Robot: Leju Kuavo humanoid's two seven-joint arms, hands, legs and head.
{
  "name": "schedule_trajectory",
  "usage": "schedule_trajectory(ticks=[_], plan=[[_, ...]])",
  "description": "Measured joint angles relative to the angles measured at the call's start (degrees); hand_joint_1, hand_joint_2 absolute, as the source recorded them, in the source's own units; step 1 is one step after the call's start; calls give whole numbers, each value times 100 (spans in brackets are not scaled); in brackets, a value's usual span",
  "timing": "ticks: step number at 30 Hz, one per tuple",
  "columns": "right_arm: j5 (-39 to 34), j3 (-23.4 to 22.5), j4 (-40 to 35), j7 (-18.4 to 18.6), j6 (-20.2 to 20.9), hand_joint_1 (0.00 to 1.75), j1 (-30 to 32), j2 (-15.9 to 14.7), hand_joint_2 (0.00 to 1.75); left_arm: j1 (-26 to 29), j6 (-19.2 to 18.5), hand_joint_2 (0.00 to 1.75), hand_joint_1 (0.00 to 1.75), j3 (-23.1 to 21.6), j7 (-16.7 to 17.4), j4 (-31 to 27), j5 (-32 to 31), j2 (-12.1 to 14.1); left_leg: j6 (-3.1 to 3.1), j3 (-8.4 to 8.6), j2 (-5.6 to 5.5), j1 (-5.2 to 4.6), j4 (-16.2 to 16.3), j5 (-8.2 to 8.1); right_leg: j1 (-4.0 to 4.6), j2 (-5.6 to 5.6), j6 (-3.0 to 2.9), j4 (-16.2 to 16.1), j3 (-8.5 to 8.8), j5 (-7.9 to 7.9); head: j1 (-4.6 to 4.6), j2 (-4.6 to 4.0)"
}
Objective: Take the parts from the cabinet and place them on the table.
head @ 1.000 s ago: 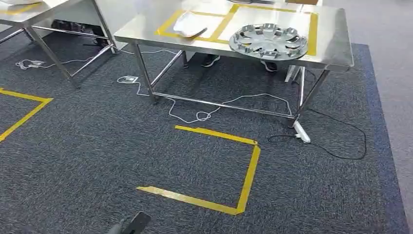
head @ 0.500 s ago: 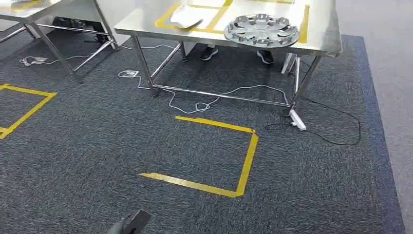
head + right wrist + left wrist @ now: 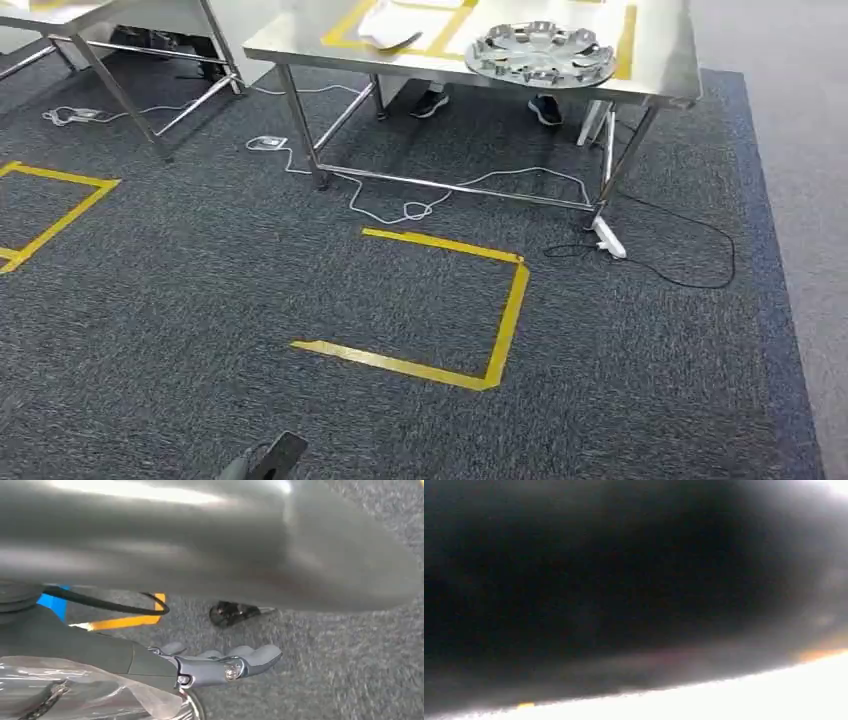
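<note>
No brand, label or writing can be read on anything here. In the right wrist view the right hand (image 3: 220,665) stretches its fingers (image 3: 260,656) nearly straight beside a shiny rounded part wrapped in clear plastic (image 3: 90,695), which lies against the palm side, just under the fingers. Whether the fingers actually grip it I cannot tell. A dark tip of the left hand (image 3: 275,458) shows at the bottom edge of the head view, and its fingers cannot be made out. Well ahead of both hands, one steel table (image 3: 665,50) carries two parts: one silver hubcap (image 3: 540,52) and one white curved piece (image 3: 388,28), each inside a yellow tape box. One white cable (image 3: 420,208) and one black cable (image 3: 690,250) lie under the table on the carpet (image 3: 200,300).
</note>
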Motion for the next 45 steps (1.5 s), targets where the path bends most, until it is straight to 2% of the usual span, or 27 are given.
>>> schedule_trajectory(ticks=[2,5,11,19,24,28,29,30,31,33,34,35,36,37,38,39,40,41,44,45], plan=[[-40,-15,11,-6,-55,0,-16,0,0,4,0,0,0,-2,24,0,0,-4,25,-13,1,-17,1,16,-14,1,55,-12,-6,34,6,0],[-70,-30,17,-85,-138,0,-20,0,0,1,0,0,0,-17,26,-2,7,-4,60,-37,5,-39,5,37,-34,8,105,-24,-25,73,4,0],[-22,-100,50,-310,-151,0,-93,0,0,1,-13,0,0,-74,28,-7,68,-4,88,-69,7,-62,16,54,-62,7,174,-27,-62,104,2,0],[-68,-267,193,-584,15,0,-229,0,0,1,-26,0,0,-140,33,-42,153,2,93,-78,7,-55,17,67,-61,6,180,-16,-81,109,0,0],[-101,-339,306,-623,98,0,-307,0,0,-3,-26,0,0,-151,35,-55,181,17,103,-107,7,-64,51,71,-67,5,217,-11,-80,131,-2,0],[-110,-365,356,-636,103,0,-329,2,0,-3,-26,0,0,-153,37,-66,181,26,148,-138,6,-78,47,100,-78,2,271,-29,-59,166,-4,0],[-112,-372,359,-640,103,0,-330,0,0,-4,-26,0,0,-155,35,-72,181,24,191,-120,10,-30,-43,153,-60,1,290,-12,-61,141,-4,0],[-114,-385,365,-651,103,0,-324,0,0,-8,-26,0,0,-160,35,-77,181,20,214,-113,32,-14,-74,183,-73,30,309,97,-155,27,4,-2],[-116,-389,372,-660,102,0,-333,0,0,-12,-26,0,0,-166,35,-90,181,20,235,-137,31,-8,-77,195,-77,38,322,383,-285,-181,33,0],[-118,-402,391,-662,103,0,-345,0,0,-5,-26,0,0,-181,35,-92,184,17,240,-176,46,-14,-74,208,-115,42,368,1389,-747,-648,31,0],[-120,-402,405,-662,103,0,-343,0,0,-3,-26,0,0,-184,37,-92,181,20,236,-191,56,-15,-69,212,-127,42,390,1768,-925,-755,39,0],[-120,-406,420,-662,103,0,-338,0,0,-3,-26,0,0,-184,37,-94,184,22,234,-194,93,-14,-68,214,-146,41,404,1853,-968,-713,35,0],[-120,-413,429,-664,107,0,-341,0,0,-3,-26,0,0,-188,37,-94,186,22,226,-192,105,-10,-67,218,-166,37,418,1681,-880,-547,41,0],[-125,-426,439,-673,122,0,-351,0,0,-4,-26,0,0,-194,37,-96,188,20,208,-187,131,-1,-59,215,-189,24,431,1246,-673,-281,37,0],[-127,-446,446,-684,148,0,-366,0,0,-4,-26,0,0,-201,37,-98,190,15,176,-181,165,12,-42,201,-210,-50,447,658,-384,4,37,0],[-131,-452,455,-691,173,0,-394,0,0,-3,-28,0,0,-208,37,-101,195,17,126,-179,209,17,-6,181,-225,-260,481,137,-147,120,44,0],[-134,-452,472,-695,186,0,-432,0,0,-2,-28,0,0,-212,37,-101,205,28,67,-194,240,-25,33,160,-156,-305,448,71,-137,49,55,0],[-136,-459,476,-706,199,0,-450,2,0,-2,-28,0,0,-220,37,-101,205,28,38,-201,269,-23,45,158,-158,-210,346,83,-148,77,23,0],[-108,-527,522,-721,227,0,-437,2,0,-6,-28,0,0,-234,37,-107,232,17,-56,-185,393,21,50,155,-125,-83,203,94,-212,104,31,0],[-85,-549,531,-726,236,0,-441,2,0,-5,-26,0,0,-234,37,-116,247,17,-102,-212,298,47,123,61,-143,-50,154,79,-150,134,26,0]])
